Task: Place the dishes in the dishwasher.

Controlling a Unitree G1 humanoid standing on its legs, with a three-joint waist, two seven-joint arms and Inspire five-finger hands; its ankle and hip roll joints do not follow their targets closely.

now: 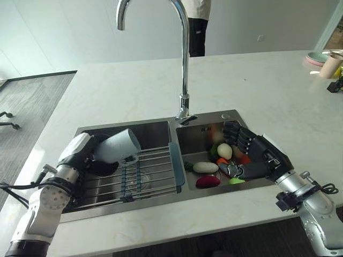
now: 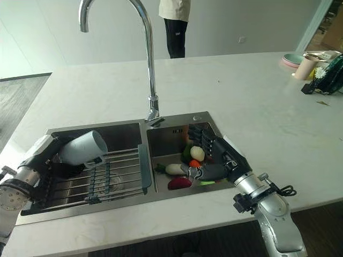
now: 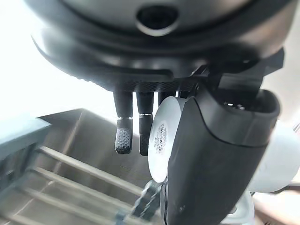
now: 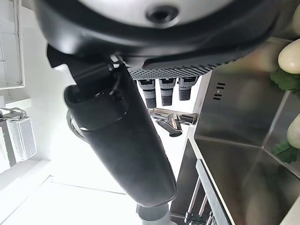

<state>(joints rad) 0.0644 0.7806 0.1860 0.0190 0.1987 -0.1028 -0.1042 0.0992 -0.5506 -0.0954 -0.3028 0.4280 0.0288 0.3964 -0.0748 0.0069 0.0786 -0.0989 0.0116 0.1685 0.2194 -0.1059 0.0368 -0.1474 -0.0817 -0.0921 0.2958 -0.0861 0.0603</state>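
White mug: my left hand grips it over the sink rack.
Right hand: fingers loosely spread (holding nothing) above vegetables.

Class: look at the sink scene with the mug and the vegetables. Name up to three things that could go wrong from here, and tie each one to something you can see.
1. The left hand holds the white mug tilted over the drying rack; it may slip and drop.
2. Lifting the mug out, it could knock the faucet nearby.
3. The right hand, fingers open, hovers above vegetables in the right basin, which it might disturb.
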